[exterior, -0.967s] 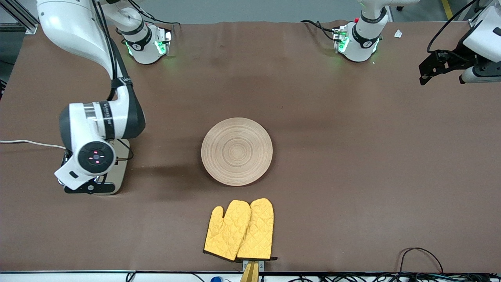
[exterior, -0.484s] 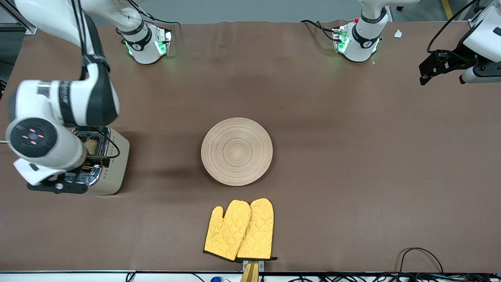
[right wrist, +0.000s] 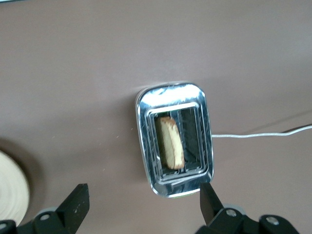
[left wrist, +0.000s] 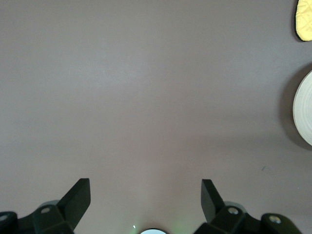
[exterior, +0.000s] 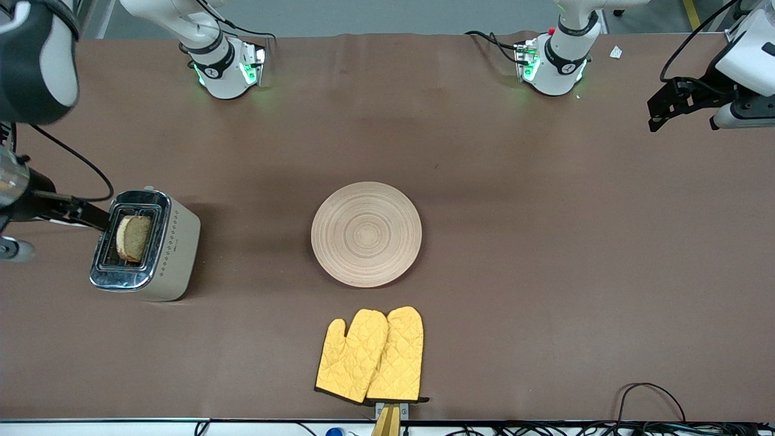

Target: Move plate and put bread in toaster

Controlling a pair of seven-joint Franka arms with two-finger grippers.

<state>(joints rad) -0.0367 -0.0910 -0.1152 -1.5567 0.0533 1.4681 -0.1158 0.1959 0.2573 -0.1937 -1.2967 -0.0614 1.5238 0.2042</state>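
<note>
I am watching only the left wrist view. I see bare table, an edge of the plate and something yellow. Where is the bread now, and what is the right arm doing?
Observer: The bread stands in one slot of the toaster, at the right arm's end of the table.
Operator: Is the right gripper holding it?
Observer: No. The right gripper is open, up in the air over the toaster, with nothing between its fingers.
Operator: What is the yellow thing?
Observer: A pair of yellow oven mitts, lying nearer to the front camera than the plate.
Operator: And my own gripper?
Observer: The left gripper is open over bare table at the left arm's end, waiting.
</note>
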